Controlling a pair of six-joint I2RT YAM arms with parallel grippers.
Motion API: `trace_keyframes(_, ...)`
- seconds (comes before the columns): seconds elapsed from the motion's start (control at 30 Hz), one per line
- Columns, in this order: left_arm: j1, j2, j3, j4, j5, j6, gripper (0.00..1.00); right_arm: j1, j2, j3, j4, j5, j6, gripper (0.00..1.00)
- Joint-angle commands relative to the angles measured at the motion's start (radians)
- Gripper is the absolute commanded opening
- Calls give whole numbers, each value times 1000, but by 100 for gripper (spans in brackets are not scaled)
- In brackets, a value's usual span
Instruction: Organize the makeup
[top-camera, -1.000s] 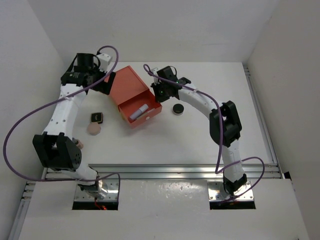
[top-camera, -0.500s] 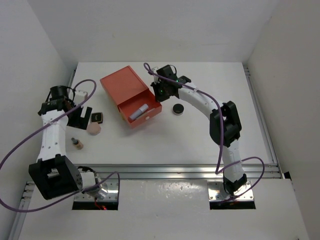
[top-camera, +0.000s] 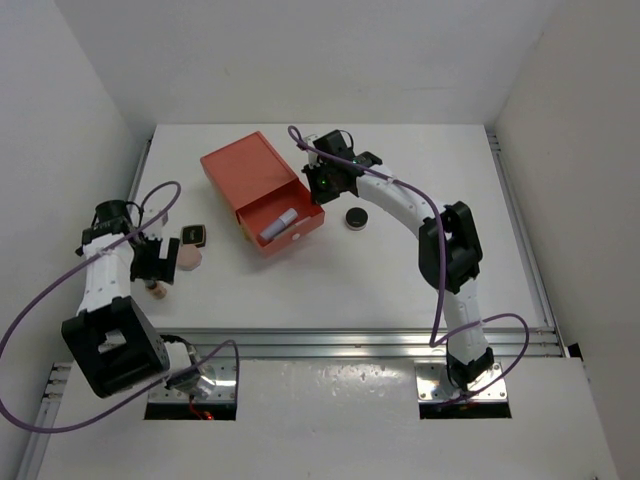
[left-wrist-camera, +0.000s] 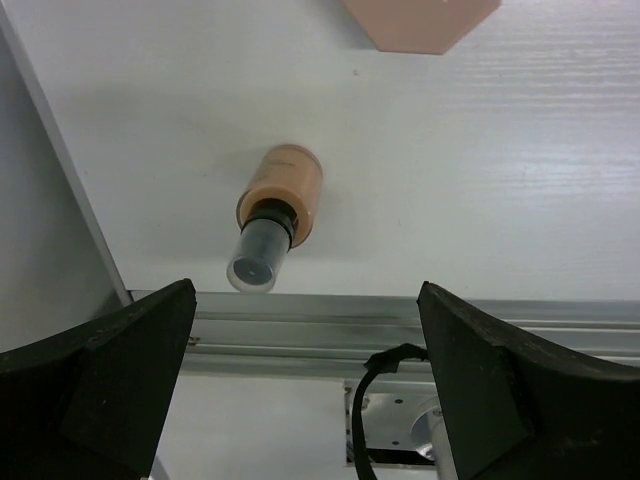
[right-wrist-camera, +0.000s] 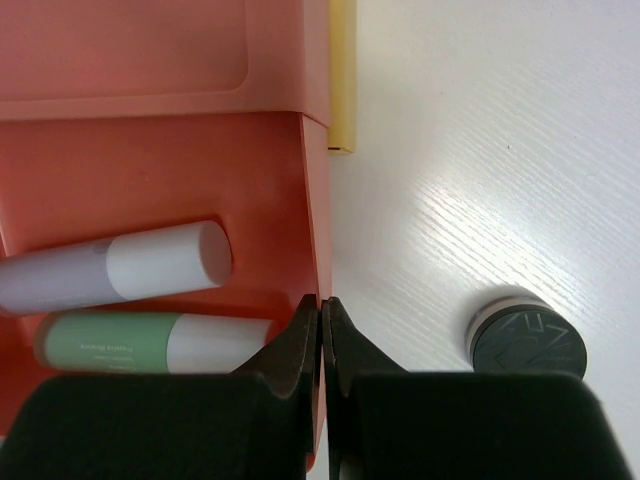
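Note:
A brownish bottle stands on the table near its front left edge, its grey cap on top. My left gripper (left-wrist-camera: 307, 290) hangs open just above it (top-camera: 160, 268), nothing between the fingers. The peach puff (top-camera: 190, 258) and the dark square case (top-camera: 194, 236) lie beside it. The coral-red box (top-camera: 250, 170) has its drawer (right-wrist-camera: 200, 180) pulled out, with a white tube (right-wrist-camera: 120, 268) and a pale-green tube (right-wrist-camera: 110, 340) inside. My right gripper (right-wrist-camera: 322, 303) is shut, tips at the rim of the drawer's right wall. The black round compact (right-wrist-camera: 527, 345) sits to the right.
An aluminium rail (top-camera: 350, 340) runs along the table's near edge, close under the left gripper (left-wrist-camera: 400, 325). White walls enclose the left, back and right sides. A purple cable (top-camera: 40, 300) loops off the left arm. A yellow strip (right-wrist-camera: 342, 70) edges the box.
My left arm has swung from the box's back left corner down to the near left, over the brownish bottle. The right arm and the drawer have not moved.

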Motion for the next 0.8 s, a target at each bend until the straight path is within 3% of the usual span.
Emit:
trace_keyframes(0.0,39,54,-4,87,-2,-60,100,-4,-23,53,36,-3,13,0)
trace_keyframes(0.3,74,130,-59,143,20,-81,99,-5,-15,59,31,14,11,0)
trace_keyframes(0.43,74,159,-70,143,38,-69,90,-7,-14,60,31,14,10,0)
trace_keyframes(0.67,74,212,-70,162,47,-69,64,-5,-17,63,28,15,2,0)
trace_keyframes(0.77,74,222,-50,162,47,-69,59,-4,-20,63,28,18,-1,0)
